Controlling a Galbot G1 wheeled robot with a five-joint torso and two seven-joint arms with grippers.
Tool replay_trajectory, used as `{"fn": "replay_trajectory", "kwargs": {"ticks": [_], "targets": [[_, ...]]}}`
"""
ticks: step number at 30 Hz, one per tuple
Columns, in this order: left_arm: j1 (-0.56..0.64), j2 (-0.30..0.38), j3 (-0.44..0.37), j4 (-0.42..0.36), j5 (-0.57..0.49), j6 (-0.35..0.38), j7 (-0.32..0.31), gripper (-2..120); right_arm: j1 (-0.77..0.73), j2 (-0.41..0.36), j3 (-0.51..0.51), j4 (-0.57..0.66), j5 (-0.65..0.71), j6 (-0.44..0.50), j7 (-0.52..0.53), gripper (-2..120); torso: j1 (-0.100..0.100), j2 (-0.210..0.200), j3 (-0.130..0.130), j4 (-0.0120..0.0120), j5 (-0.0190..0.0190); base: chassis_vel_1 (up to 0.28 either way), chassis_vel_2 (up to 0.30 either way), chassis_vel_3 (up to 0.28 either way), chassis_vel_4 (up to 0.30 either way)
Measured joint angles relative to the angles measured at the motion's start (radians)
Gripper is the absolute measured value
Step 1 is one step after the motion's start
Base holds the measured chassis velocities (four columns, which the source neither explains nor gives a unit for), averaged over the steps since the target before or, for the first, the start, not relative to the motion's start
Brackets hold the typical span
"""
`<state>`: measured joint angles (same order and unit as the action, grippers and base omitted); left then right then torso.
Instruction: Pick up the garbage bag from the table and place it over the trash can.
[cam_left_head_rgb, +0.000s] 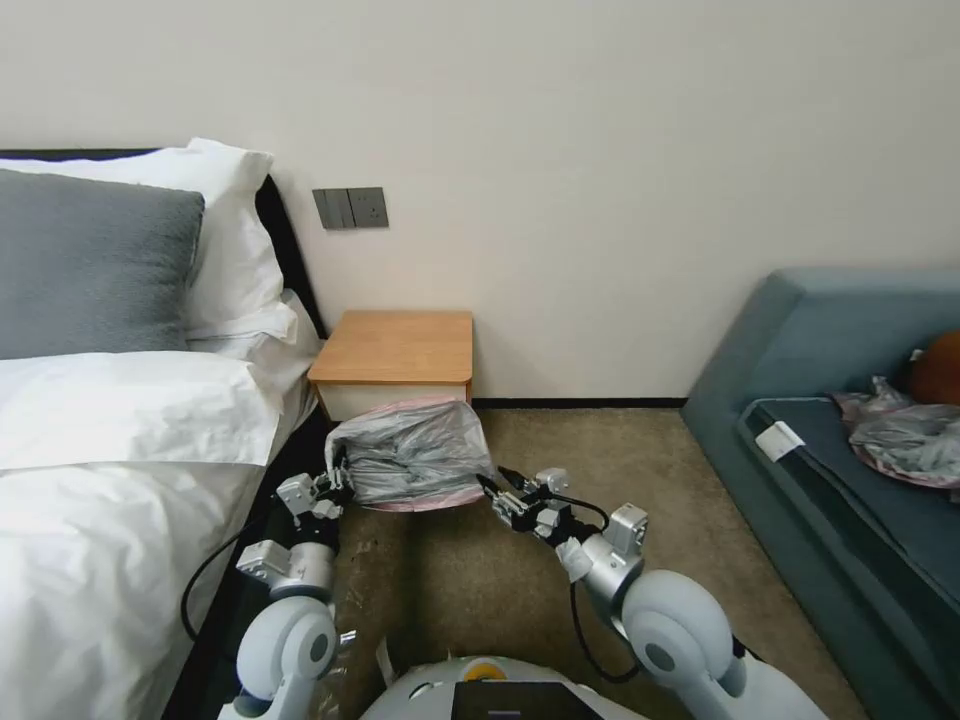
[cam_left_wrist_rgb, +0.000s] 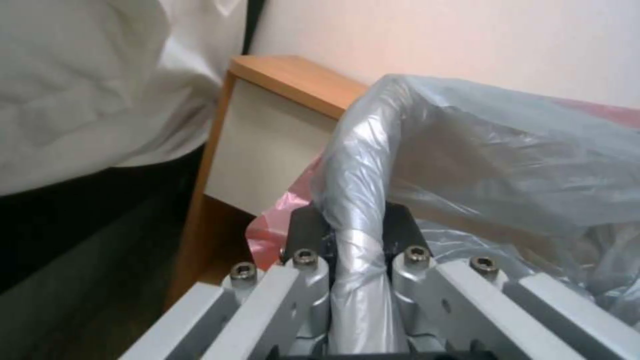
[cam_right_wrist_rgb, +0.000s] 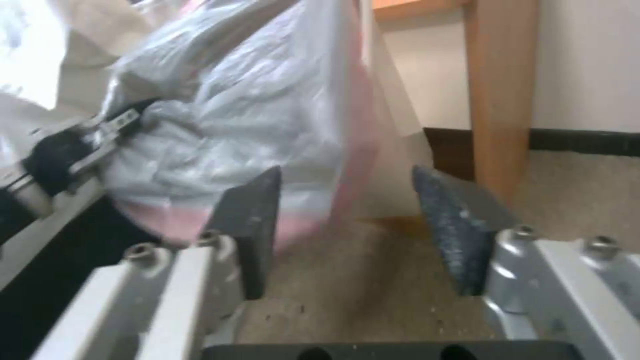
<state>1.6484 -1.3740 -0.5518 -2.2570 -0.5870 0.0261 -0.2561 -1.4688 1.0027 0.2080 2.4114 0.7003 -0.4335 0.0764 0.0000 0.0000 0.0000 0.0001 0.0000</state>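
1. The garbage bag (cam_left_head_rgb: 415, 452) hangs spread out in front of the desk (cam_left_head_rgb: 396, 347), its grey crinkled plastic hiding part of the white drawer front; the pink rim shows along its top and bottom edges.
2. The trash can cannot be made out anywhere; whatever stands under or behind the bag is covered by the plastic.
3. The left claw (cam_left_head_rgb: 335, 480) is at the bag's left edge, next to the bed (cam_left_head_rgb: 120, 450). In the left wrist view a twisted rope of grey plastic (cam_left_wrist_rgb: 357, 210) runs between its dark pads, which are clamped on it.
4. The right claw (cam_left_head_rgb: 497, 490) sits just at the bag's lower right corner. In the right wrist view its two pads (cam_right_wrist_rgb: 250, 225) stand wide apart with only carpet (cam_right_wrist_rgb: 353, 280) between them, and the bag (cam_right_wrist_rgb: 233, 115) lies beyond them; no plastic is caught there.
5. That view is blurred, so the exact gap between the right pads and the bag's pink edge is hard to judge.
6. On the blue sofa (cam_left_head_rgb: 850, 400) at the right lies another crumpled grey and pink bag (cam_left_head_rgb: 905, 435), partly cut off by the frame edge.
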Motion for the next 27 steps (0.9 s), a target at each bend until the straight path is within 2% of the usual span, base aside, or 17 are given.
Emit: {"fn": "replay_trajectory", "kwargs": {"ticks": [3, 4, 6, 9, 11, 14, 16, 22, 27], "targets": [[-0.002, 0.0, -0.005, 0.0, -0.003, 0.002, -0.005, 5, -0.038, 0.006, 0.012, -0.004, -0.034, 0.069, -0.053, 69, 0.0, 0.0, 0.0, -0.0005, -0.0001, 0.0, 0.0, 0.0, 0.0], [-0.002, 0.0, -0.005, 0.0, -0.003, 0.002, -0.005, 5, -0.038, 0.006, 0.012, -0.004, -0.034, 0.069, -0.053, 69, 0.0, 0.0, 0.0, -0.0005, -0.0001, 0.0, 0.0, 0.0, 0.0], [0.001, 0.002, -0.007, -0.004, -0.006, 0.004, -0.006, 5, -0.034, 0.026, 0.011, -0.012, -0.038, 0.135, -0.065, 80, 0.0, 0.0, 0.0, -0.0004, 0.0, 0.0, 0.0, 0.0, 0.0], [0.004, 0.005, -0.007, -0.005, -0.008, 0.005, -0.006, 5, -0.007, 0.042, 0.008, -0.017, -0.012, 0.158, -0.065, 88, 0.0, 0.0, 0.0, 0.0, 0.0, 0.0, 0.0, 0.0, 0.0], [0.007, 0.009, -0.004, -0.006, -0.01, 0.005, -0.007, 5, 0.027, 0.055, 0.009, -0.024, 0.033, 0.172, -0.053, 96, 0.0, 0.0, 0.0, 0.0001, -0.0001, 0.0, 0.0, 0.0, 0.0], [0.007, 0.012, 0.006, -0.007, -0.011, 0.007, -0.008, 5, 0.055, 0.072, 0.01, -0.033, 0.088, 0.188, -0.036, 100, 0.0, 0.0, 0.0, 0.0002, -0.0001, 0.0, 0.0, 0.0, 0.0], [-0.002, 0.014, 0.025, -0.007, -0.015, 0.012, -0.012, 5, 0.071, 0.117, 0.009, -0.054, 0.119, 0.2, -0.027, 100, 0.0, 0.0, 0.0, 0.0, -0.0002, 0.0, 0.0, 0.0, 0.0], [-0.023, 0.014, 0.058, -0.005, -0.031, 0.024, -0.028, 5, 0.09, 0.24, -0.015, -0.116, 0.075, 0.225, -0.027, 100, 0.0, 0.0, 0.0, -0.0001, -0.0002, 0.0, 0.0, 0.0, 0.0], [-0.028, 0.008, 0.07, -0.009, -0.04, 0.03, -0.037, 5, 0.104, 0.293, -0.006, -0.159, 0.039, 0.245, -0.042, 100, 0.0, 0.0, 0.0, -0.0001, -0.0002, 0.0, 0.0, 0.0, 0.0]]}}
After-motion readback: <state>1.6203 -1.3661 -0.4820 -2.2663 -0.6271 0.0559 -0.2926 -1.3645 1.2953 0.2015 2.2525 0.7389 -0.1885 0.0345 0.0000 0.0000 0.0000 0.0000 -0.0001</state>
